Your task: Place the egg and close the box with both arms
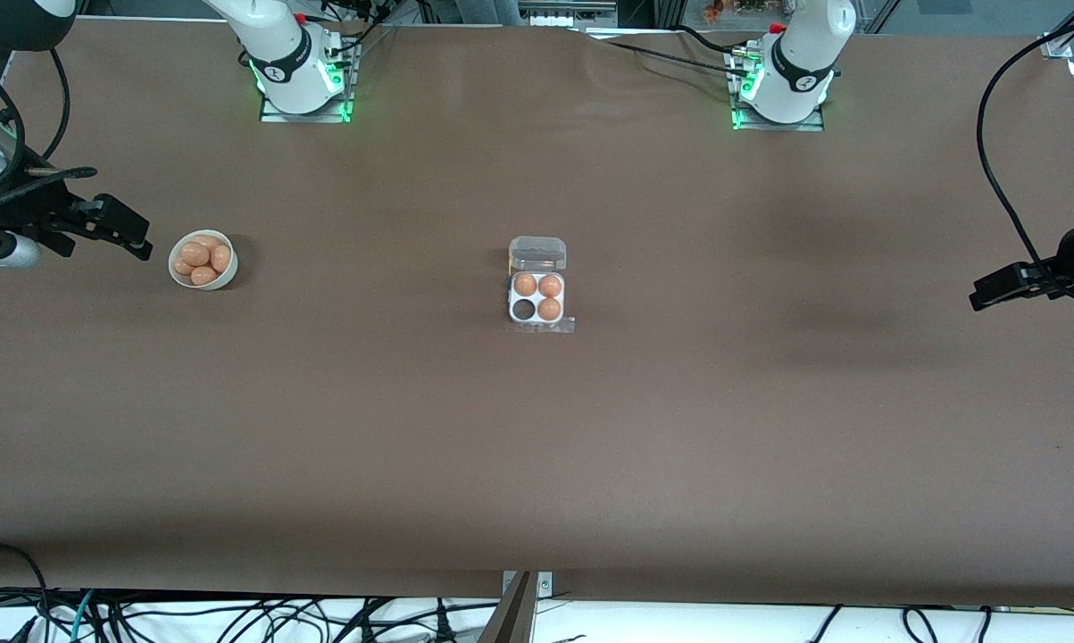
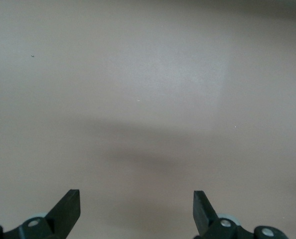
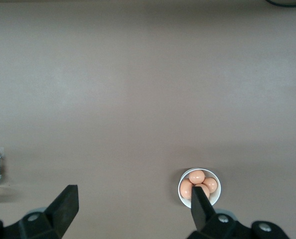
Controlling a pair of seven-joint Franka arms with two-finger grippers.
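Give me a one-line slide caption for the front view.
Open box with three eggs mid-table, bowl of eggs beside open right gripper; open left gripper waits.

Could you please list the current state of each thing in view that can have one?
box: lid open, three cells filled, one empty.
bowl: upright, holding several eggs.
right gripper: open, empty, up in the air beside the bowl.
left gripper: open, empty, waiting over bare table at the left arm's end.
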